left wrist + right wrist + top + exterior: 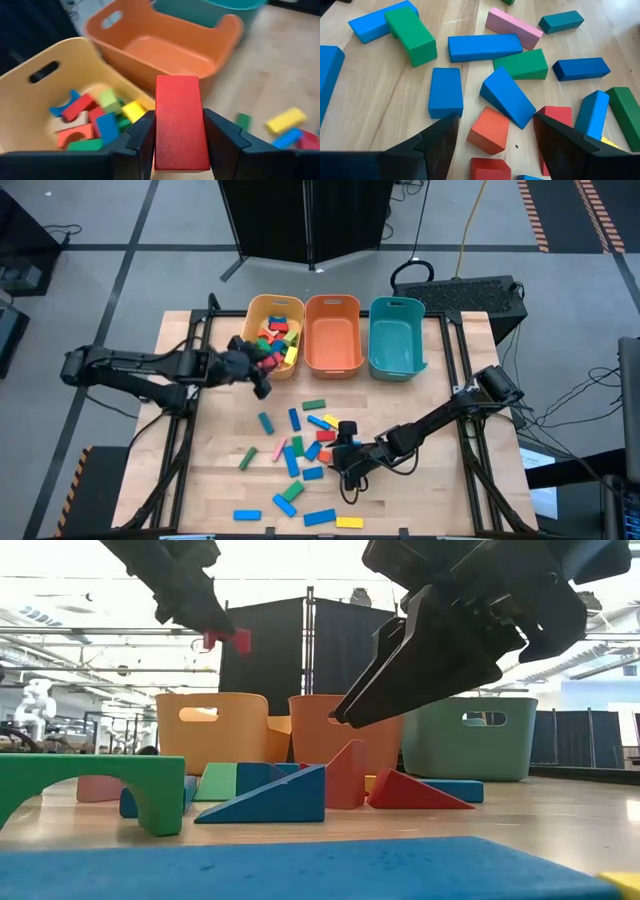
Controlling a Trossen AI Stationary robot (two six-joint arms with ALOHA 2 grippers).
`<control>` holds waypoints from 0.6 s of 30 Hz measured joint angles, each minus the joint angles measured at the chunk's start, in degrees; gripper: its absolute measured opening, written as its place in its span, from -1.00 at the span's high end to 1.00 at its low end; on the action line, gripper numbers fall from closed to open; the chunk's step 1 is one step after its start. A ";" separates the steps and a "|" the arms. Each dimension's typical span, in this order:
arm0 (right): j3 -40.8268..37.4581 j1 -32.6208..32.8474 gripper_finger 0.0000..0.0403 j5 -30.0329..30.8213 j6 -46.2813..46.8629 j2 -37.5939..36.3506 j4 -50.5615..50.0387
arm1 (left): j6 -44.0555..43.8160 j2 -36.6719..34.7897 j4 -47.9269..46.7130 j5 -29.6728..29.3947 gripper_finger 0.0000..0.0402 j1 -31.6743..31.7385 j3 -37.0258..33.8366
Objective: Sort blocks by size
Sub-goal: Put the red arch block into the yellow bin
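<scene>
My left gripper (262, 375) hangs over the near left corner of the yellow bin (254, 310), shut on a red block (181, 125). That bin holds several small blocks (95, 122). The orange bin (165, 52) beside it shows a bare floor, and the teal bin (396, 305) stands to its right. Many blocks (300, 450) lie loose on the table's near half. My right gripper (495, 120) stands open just above this pile, over an orange-red block (489, 131) and a blue wedge (507, 97). My left gripper pinches the red block's two long sides (159, 131) between its two fingers. The fingers come from the table's left, slanting down, and lie along the block. Its free end (240, 638) sticks out past the fingertips. The block is lifted well clear of the table.
A green arch (100, 785) and a flat blue block (300, 870) lie near the front edge. A black case (470, 292) sits behind the teal bin. The three bins line the far edge, and bare wood shows between them and the pile.
</scene>
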 joint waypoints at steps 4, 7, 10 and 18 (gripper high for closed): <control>0.00 -0.56 -0.23 -0.06 0.00 0.00 0.02 | 0.78 0.98 0.08 2.37 0.31 7.33 0.00; 0.00 -0.85 -0.23 -0.10 -0.01 0.00 0.03 | 1.71 2.04 0.37 4.08 0.31 13.26 0.00; 0.00 -1.09 -0.23 -0.15 -0.60 0.00 0.07 | 1.97 3.77 0.56 7.61 0.31 19.12 0.00; 0.00 -1.65 -0.23 -0.26 -3.48 0.00 0.07 | 3.29 11.46 1.12 13.82 0.31 29.12 -0.02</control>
